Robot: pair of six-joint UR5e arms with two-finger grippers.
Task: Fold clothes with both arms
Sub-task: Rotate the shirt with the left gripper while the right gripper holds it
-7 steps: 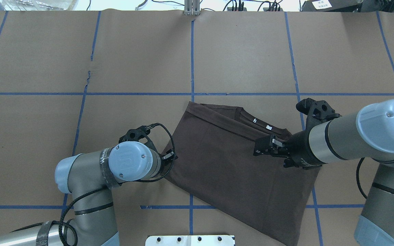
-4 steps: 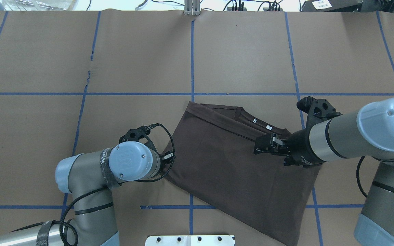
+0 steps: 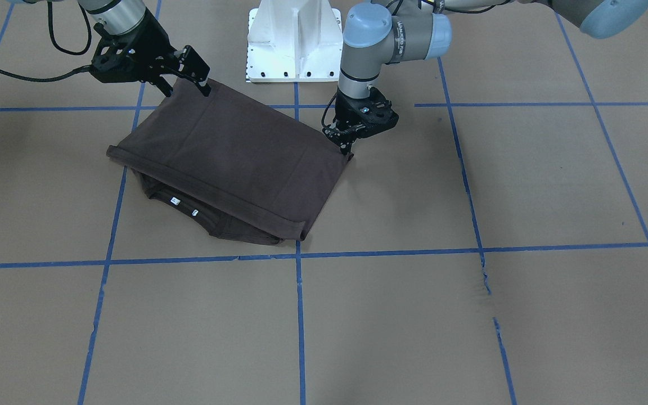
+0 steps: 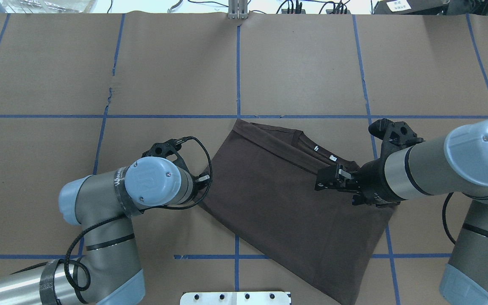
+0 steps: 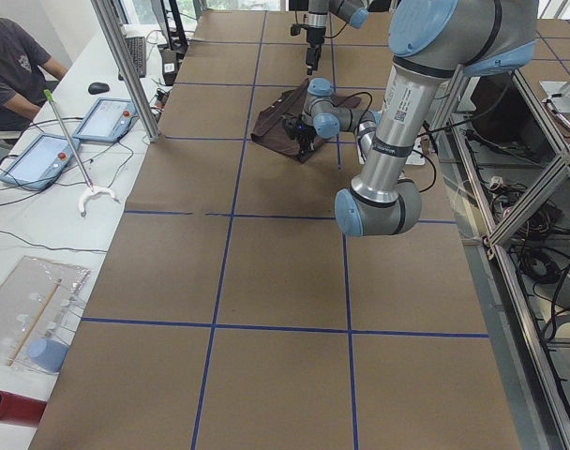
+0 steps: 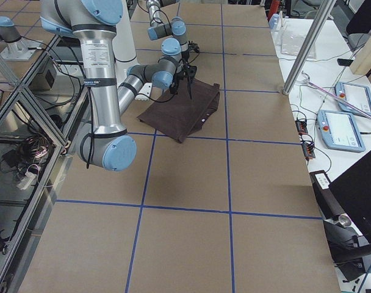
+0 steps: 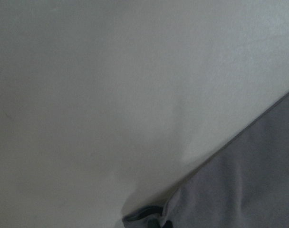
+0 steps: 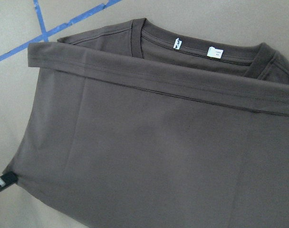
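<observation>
the slanting shirt (image 4: 278, 199) is pinched at its left corner by the left arm's (image 4: 155, 186) jaws; the right arm's (image 4: 417, 169) are held wide over its right side.

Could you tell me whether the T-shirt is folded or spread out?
Folded: the T-shirt's hem edge lies across it just below the collar.

left tool (image 3: 349, 147): grip too small to tell | T-shirt (image 4: 286, 203): corner cropped

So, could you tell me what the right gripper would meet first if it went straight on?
Probably the T-shirt, directly below the right gripper; whether it already touches the fabric is unclear.
</observation>
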